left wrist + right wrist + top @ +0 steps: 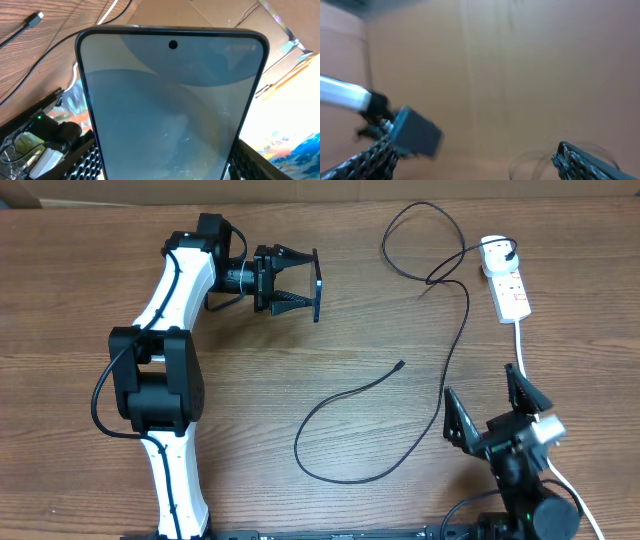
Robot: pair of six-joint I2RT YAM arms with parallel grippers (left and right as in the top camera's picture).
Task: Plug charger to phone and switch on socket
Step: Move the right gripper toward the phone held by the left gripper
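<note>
The left gripper [314, 283] holds the phone [318, 292] on its edge at the far centre, fingers closed on its sides. The right gripper [480, 385], near right, is wide open and holds nothing. The charger [455, 345] snakes over the table [300, 380] between them, its tip [401, 364] lying apart from the phone, its plug [511, 250] in the socket [508, 285] far right.

1. A robotics lab bench: the left arm [170, 300] and right arm [515, 470] are mounted at one edge of a wood-grain table [300, 350].
2. Brown cardboard [520, 75] backs the scene (makeshift, not furniture).
3. A white power strip [508, 285] and a loose black cable [456, 348] lie on the tabletop.
</note>
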